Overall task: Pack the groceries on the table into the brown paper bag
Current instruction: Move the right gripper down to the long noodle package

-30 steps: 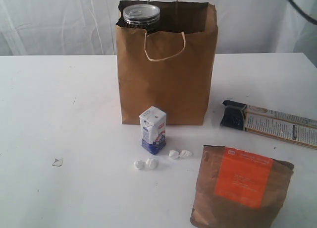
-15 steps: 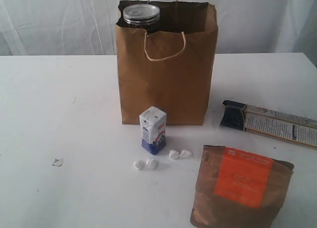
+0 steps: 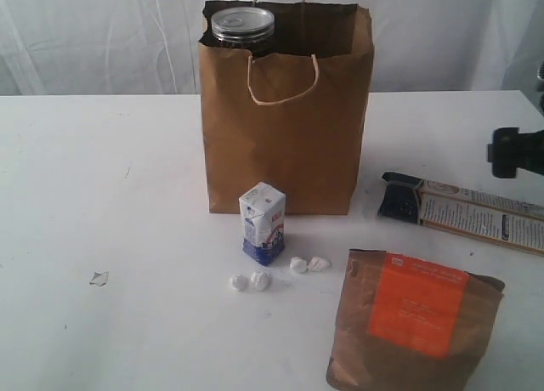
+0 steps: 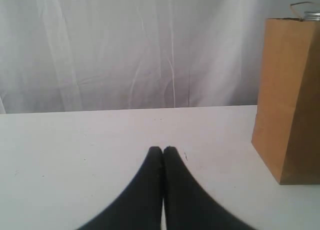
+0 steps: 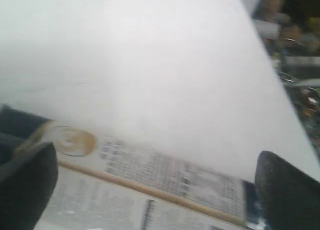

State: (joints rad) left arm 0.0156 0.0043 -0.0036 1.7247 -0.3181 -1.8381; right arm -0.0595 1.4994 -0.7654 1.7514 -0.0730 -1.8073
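Box (image 5: pixel 165 175) lies below the right gripper (image 5: pixel 155 190), whose fingers (image 5: pixel 27 190) stand wide apart, one to each side of it in the wrist view, closed on nothing. Whether they touch it cannot be told. The left gripper (image 4: pixel 163 151) has its fingers pressed together, empty, high over the bare table (image 3: pixel 102 170) and well apart from the bag (image 3: pixel 285 144).

In the exterior view the right gripper now shows as a black shape at the right edge, just beyond the box; half a second ago that edge held no arm. Nothing else has moved. The bag stands upright mid-table with the can (image 3: pixel 243 24) inside it, its silver top level with the rim. Just in front stands the carton (image 3: pixel 263 223), with four lumps (image 3: pixel 260 280) on the table near its base. The pouch (image 3: pixel 414 323) is nearer the camera, on the right, in front of the box. A chip (image 3: pixel 99 278) marks the table on the left.
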